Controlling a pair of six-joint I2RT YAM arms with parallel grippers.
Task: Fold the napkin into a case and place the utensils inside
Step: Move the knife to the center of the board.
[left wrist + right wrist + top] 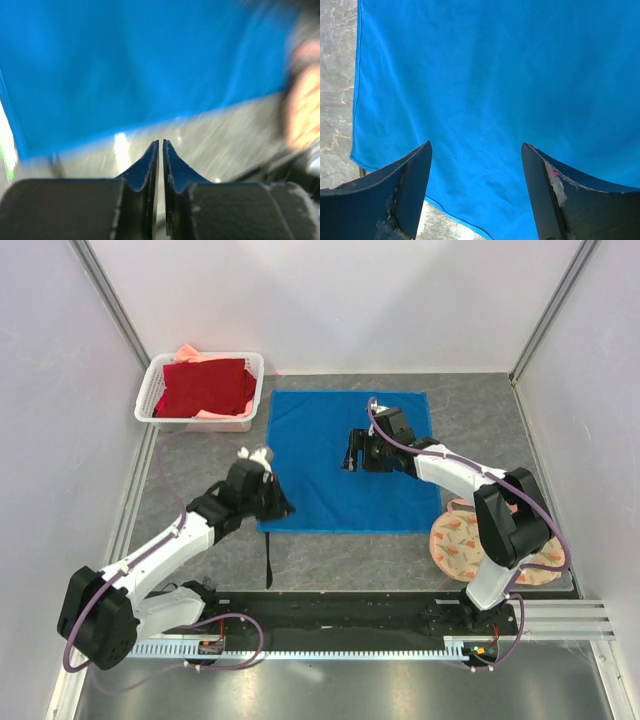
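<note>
The blue napkin lies flat and unfolded in the middle of the table. It fills the right wrist view and the top of the blurred left wrist view. One thin black utensil lies on the table just below the napkin's near left corner. No other utensil shows. My left gripper is at the napkin's near left edge. Its jaws are shut with only a thin slit and nothing between them. My right gripper hovers over the napkin's middle, open and empty.
A white basket holding a dark red cloth stands at the back left. A round peach floral mat lies at the near right, partly under the right arm, and shows blurred in the left wrist view.
</note>
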